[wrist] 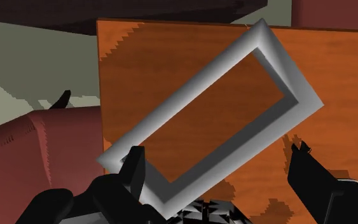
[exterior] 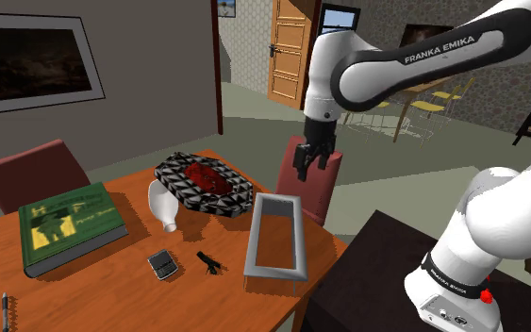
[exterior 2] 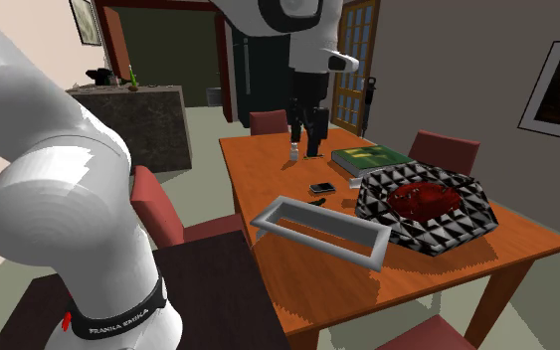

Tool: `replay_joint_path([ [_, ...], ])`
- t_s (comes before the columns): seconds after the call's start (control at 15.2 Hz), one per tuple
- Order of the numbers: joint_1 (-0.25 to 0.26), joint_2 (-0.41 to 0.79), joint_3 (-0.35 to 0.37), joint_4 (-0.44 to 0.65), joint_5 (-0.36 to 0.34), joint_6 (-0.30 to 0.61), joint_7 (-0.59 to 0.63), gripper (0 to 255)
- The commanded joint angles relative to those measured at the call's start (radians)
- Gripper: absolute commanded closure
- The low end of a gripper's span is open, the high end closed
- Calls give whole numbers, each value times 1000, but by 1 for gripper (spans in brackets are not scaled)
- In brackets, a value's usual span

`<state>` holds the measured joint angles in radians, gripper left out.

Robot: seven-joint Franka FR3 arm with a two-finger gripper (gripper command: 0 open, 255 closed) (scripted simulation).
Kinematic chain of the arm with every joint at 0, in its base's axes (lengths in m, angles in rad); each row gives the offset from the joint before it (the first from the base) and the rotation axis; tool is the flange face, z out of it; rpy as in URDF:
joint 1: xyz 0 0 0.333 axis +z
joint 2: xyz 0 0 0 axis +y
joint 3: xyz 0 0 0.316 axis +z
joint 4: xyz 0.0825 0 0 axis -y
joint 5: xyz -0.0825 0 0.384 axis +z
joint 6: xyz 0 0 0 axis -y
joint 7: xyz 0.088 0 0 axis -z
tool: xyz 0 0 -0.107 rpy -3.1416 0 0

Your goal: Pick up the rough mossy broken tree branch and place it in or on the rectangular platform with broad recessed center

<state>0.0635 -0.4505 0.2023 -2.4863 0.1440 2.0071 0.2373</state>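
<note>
The branch [exterior: 209, 262] is a small dark forked twig lying on the wooden table [exterior: 112, 273], just off the shoulder view's left of the platform; it also lies by the platform's far rim as the branch [exterior 2: 319, 203]. The platform [exterior: 251, 247] is a grey rectangular frame with a broad sunken middle near the table's edge, also seen as the platform [exterior 2: 312, 235] and the platform [wrist: 279, 57]. My gripper [exterior: 312, 170] hangs open and empty above the platform's far end, well above the table. Its fingers stand apart in the wrist view, gripper [wrist: 217, 153], and it shows as gripper [exterior 2: 304, 149].
A black-and-white patterned bowl [exterior: 174, 177] with red contents sits beside the platform. A white bottle [exterior: 163, 206], a green book [exterior: 70, 224], a small phone [exterior: 163, 264] and a pen [exterior: 6, 307] lie further left. Red chairs [exterior: 318, 193] ring the table.
</note>
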Motion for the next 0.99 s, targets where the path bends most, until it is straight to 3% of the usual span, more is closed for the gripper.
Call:
replay_joint_path([
  [0.0, 6, 62, 22, 10, 2, 59, 16, 0],
  [0.46, 24, 319, 100, 86, -36, 253, 99, 0],
  [0.92, 59, 596, 137, 225, -153, 391, 218, 0],
])
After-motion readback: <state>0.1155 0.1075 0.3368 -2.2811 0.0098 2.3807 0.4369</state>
